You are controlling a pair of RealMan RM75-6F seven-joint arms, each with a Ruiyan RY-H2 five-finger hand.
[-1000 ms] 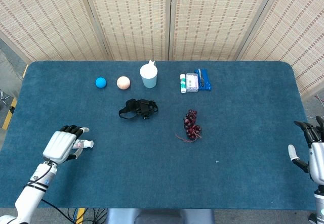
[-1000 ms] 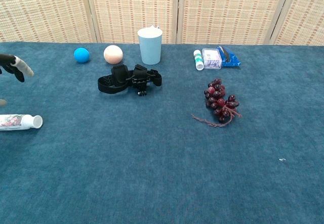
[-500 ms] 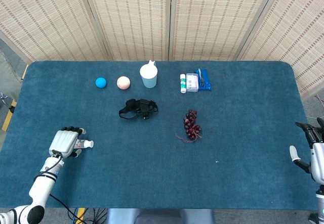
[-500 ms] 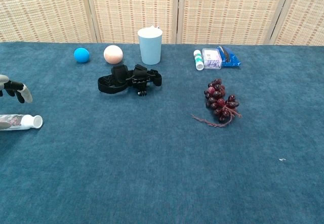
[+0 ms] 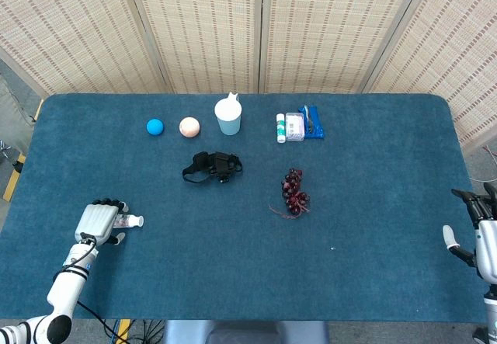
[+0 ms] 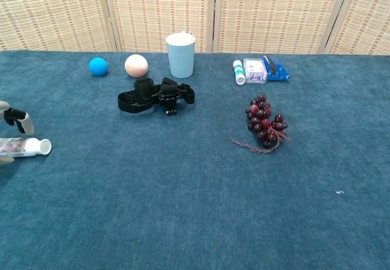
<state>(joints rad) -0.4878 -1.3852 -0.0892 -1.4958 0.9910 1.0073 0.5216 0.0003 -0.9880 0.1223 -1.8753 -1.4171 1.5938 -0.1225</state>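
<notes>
A small white bottle [image 6: 25, 146] lies on its side on the blue table cloth [image 5: 373, 189] at the near left, cap [image 5: 136, 220] pointing right. My left hand [image 5: 96, 222] is directly over its body, low on the cloth. In the chest view a fingertip [image 6: 23, 121] shows just behind the bottle and the thumb tip [image 6: 5, 159] just in front, neither pressed against it. My right hand [image 5: 480, 239] hangs at the table's right edge, fingers spread, holding nothing; the chest view does not show it.
Along the back stand a blue ball [image 5: 154, 126], a peach ball [image 5: 189, 126], a pale blue cup [image 5: 228, 116], and a white tube with blue packets [image 5: 299, 126]. A black strap with a camera mount [image 5: 213, 165] and a grape bunch [image 5: 294, 192] lie mid-table.
My left hand has moved a little to the left and dropped lower over the bottle. The bottle has stayed in place. The right hand has barely shifted.
</notes>
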